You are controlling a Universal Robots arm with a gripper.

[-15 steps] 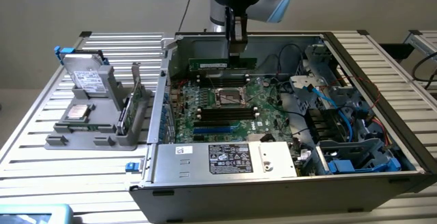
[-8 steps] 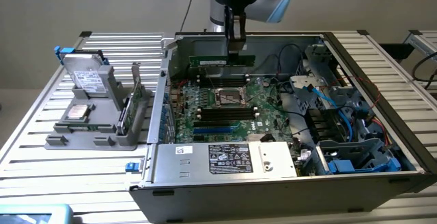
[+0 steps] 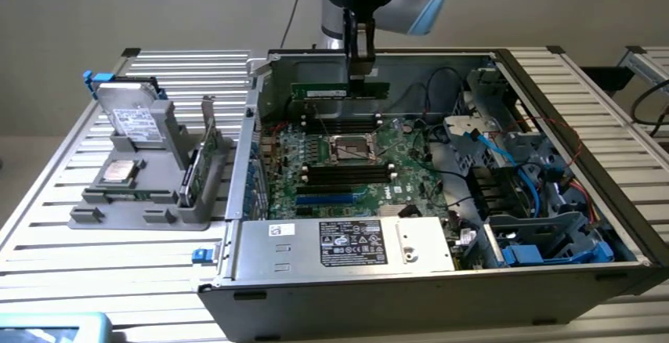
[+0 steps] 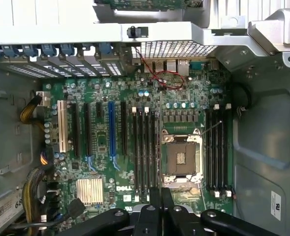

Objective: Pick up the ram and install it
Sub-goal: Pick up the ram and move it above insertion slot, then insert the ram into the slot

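Between the fingertips of the gripper [image 3: 361,75], pinched almost shut on its flat faces: the ram [image 3: 340,91], hanging with its long edge level. Below the tool and well apart from it, the open computer case [image 3: 418,304], with the motherboard [image 4: 100,142] lying flat inside. Ahead of the fingers in the wrist view, a bank of black memory slots [image 4: 141,147] just beside the CPU socket [image 4: 182,160], and a second bank [image 4: 218,147] on the socket's far side.

Probably light and stiff, yet thin enough to crack if twisted or bent. Smooth faces, so apt to slip or pivot under a loose pinch. Best held as now, by the upper edge near mid-length, clear of the lower contact edge and off the chips where possible. Grip seemingly set a little toward one end, so some tilt possible under pressing load.
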